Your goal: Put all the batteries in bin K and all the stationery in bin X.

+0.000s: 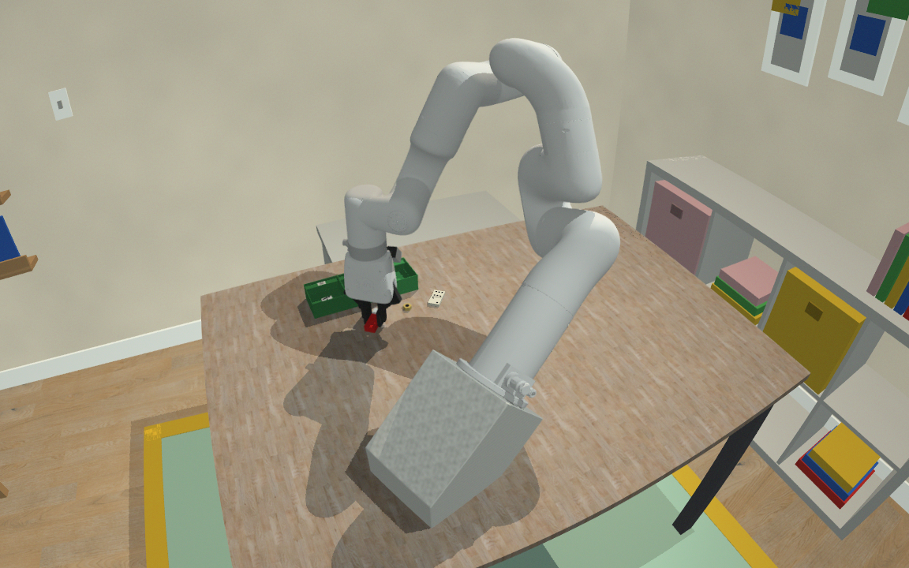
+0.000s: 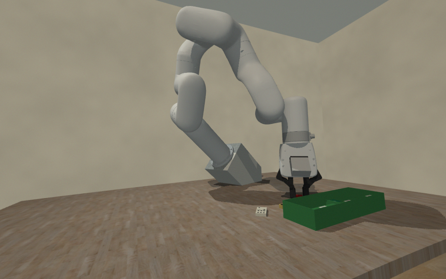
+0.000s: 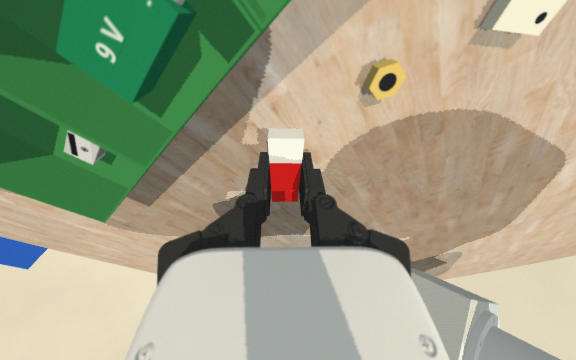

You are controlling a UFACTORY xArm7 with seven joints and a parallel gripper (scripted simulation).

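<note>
My gripper [image 3: 285, 166] is shut on a small red and white eraser [image 3: 285, 162]. It holds the eraser by its red part; the white end sticks out past the fingertips. The eraser is down at the table top, just beside the green bins [image 3: 68, 125]. In the top view the gripper [image 1: 372, 319] and the eraser [image 1: 371, 323] are in front of the bins [image 1: 327, 293]. A green 9V battery [image 3: 118, 45] lies inside one bin compartment. A white label [image 3: 82, 147] sits on a bin wall; I cannot read its mark.
A yellow hex nut [image 3: 385, 80] lies on the table to the right of the eraser. A white domino [image 1: 435, 297] lies further right, and it also shows in the exterior view [image 2: 261, 211]. The arm's base [image 1: 443, 438] stands at the table's near side.
</note>
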